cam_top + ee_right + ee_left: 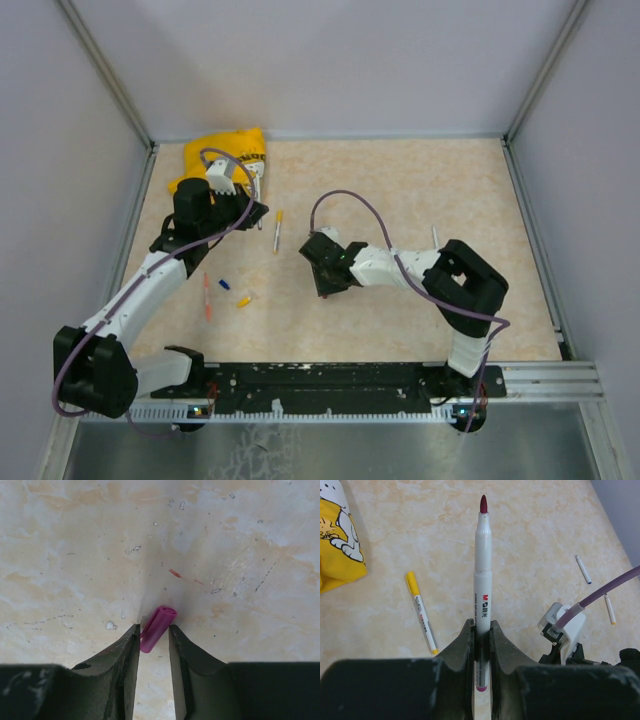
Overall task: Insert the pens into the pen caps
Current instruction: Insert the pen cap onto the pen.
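My left gripper (481,622) is shut on a white pen (482,565) whose bare dark-red tip points away from the wrist; in the top view the gripper (252,213) hangs by the yellow cloth. My right gripper (152,626) is down at the table (225,540), and its fingertips are closing on a purple cap (157,625) lying slantwise between them; in the top view this gripper (323,275) is at mid-table. A yellow-capped pen (278,230) lies between the arms and also shows in the left wrist view (421,612). An orange-red pen (207,296), a blue cap (224,284) and a yellow cap (243,300) lie front left.
A yellow printed cloth (225,152) lies at the back left and also shows in the left wrist view (335,540). Two thin white pens (583,569) (610,609) lie beyond the right arm. Grey walls close in the table on three sides.
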Tool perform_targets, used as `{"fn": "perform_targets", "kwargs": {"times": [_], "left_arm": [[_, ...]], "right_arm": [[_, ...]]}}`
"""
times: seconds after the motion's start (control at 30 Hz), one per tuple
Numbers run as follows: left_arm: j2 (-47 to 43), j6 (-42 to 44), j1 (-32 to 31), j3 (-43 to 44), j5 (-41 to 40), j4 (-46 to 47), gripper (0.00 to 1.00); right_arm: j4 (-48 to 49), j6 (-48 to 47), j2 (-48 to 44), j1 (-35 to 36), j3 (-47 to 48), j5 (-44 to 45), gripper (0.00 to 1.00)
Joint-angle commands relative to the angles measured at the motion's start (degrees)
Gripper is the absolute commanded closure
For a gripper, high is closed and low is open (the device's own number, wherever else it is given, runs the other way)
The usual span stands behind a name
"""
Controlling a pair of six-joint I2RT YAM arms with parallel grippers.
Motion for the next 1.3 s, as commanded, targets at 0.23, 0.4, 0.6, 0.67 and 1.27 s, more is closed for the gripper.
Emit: {"fn": "perform_targets", "kwargs": {"times": [0.23, 0.4, 0.6, 0.67, 1.27], "left_arm": [[-0.02, -0.32, 0.34, 1.38, 0.5, 1.88, 1.0], [-0.01, -0.32, 0.34, 1.38, 0.5, 1.88, 1.0], [-0.21, -0.32, 0.36, 1.39, 0.58, 1.79, 1.0], [-0.35, -0.19, 0.34, 1.42, 0.31, 1.79, 1.0], [-0.77, -0.42, 0.41, 1.31, 0.2, 1.79, 1.0]], "right_arm": [[-3.21, -5.58, -0.04, -0.08, 1.2, 2.3, 0.84], [-4.65, -9.03, -0.78, -0.16, 1.32, 1.49, 0.76], [-4.27, -9.48, -0.26, -0.15, 1.68, 0.14, 0.72], [-4.29, -9.29, 0.23, -0.12, 2.03, -0.12, 0.72], [-7.08, -10.88, 3.05, -0.14, 5.09, 0.76, 0.85]]}}
